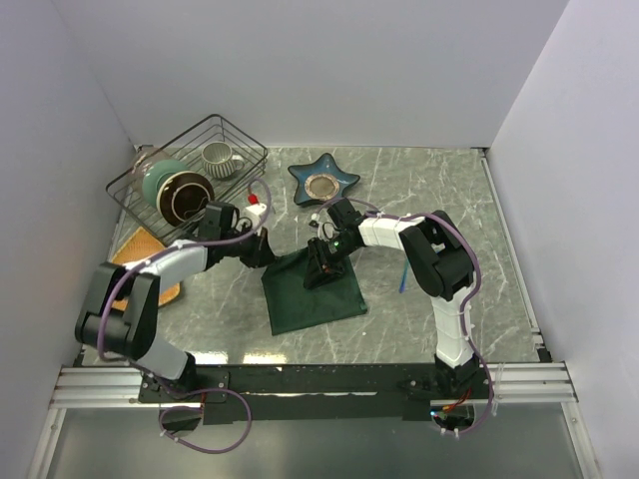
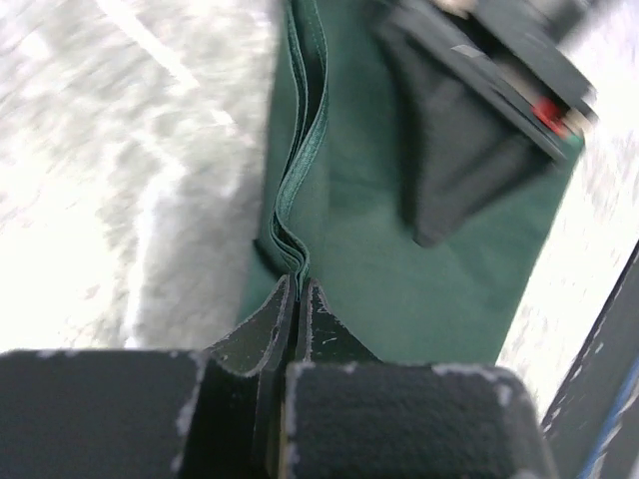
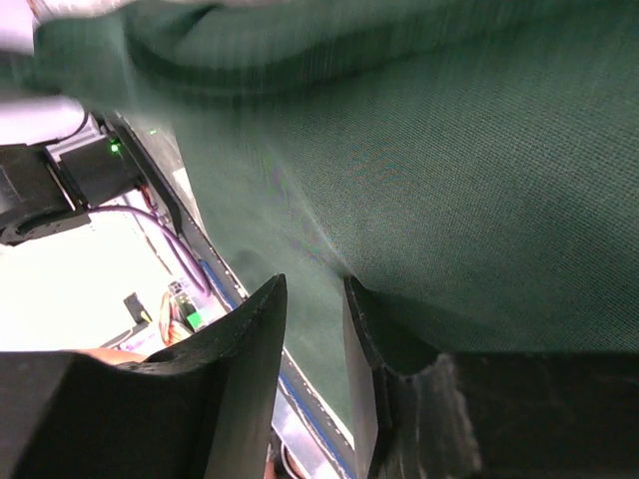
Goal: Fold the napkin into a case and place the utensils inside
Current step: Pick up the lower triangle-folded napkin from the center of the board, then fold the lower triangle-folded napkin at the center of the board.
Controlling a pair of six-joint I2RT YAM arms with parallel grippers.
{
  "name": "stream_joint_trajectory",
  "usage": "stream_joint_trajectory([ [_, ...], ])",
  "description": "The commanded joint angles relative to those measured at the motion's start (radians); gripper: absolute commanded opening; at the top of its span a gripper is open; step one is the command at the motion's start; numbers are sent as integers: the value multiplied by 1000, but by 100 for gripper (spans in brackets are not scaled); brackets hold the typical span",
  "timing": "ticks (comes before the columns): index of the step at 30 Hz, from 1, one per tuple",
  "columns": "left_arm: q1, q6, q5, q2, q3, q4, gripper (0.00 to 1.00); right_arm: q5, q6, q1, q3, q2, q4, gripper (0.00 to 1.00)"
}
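Table (image 1: pixel 399 334) lies open on the napkin's (image 1: pixel 319 299) near side (wire basket (image 1: pixel 214 118) and star dish (image 1: pixel 300 175) crowd the far side).

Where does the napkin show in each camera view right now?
Top external: napkin at picture centre, slightly low.
Left wrist: centre-right, above the left gripper.
Right wrist: fills top and right.
Shared landmark: the right gripper, at the napkin in all three.
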Motion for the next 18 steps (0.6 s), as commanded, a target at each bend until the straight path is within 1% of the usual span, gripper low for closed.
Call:
stream_joint_trajectory([
  [1,-44,222,21,-95,-29,-10,1,74,-12,-12,-7,7,-4,38],
  [4,-82,297,3,-127,-42,-46,1,69,-4,-13,-9,-8,-12,39],
  [7,-108,363,-18,-150,-52,-84,1,65,-15,-16,-24,-57,-32,40],
  [11,-133,469,-51,-169,-49,-159,1,49,-58,-29,-30,-127,-128,42],
  [12,-137,521,-55,-170,-49,-172,1,40,-87,-35,-33,-141,-150,42],
  [14,-162,572,-64,-177,-50,-199,1,28,-122,-44,-33,-183,-223,43],
  [15,-171,615,-69,-183,-53,-214,1,20,-165,-46,-30,-197,-246,43],
  [18,-214,684,-92,-207,-82,-216,1,3,-237,-64,-24,-258,-334,44],
])
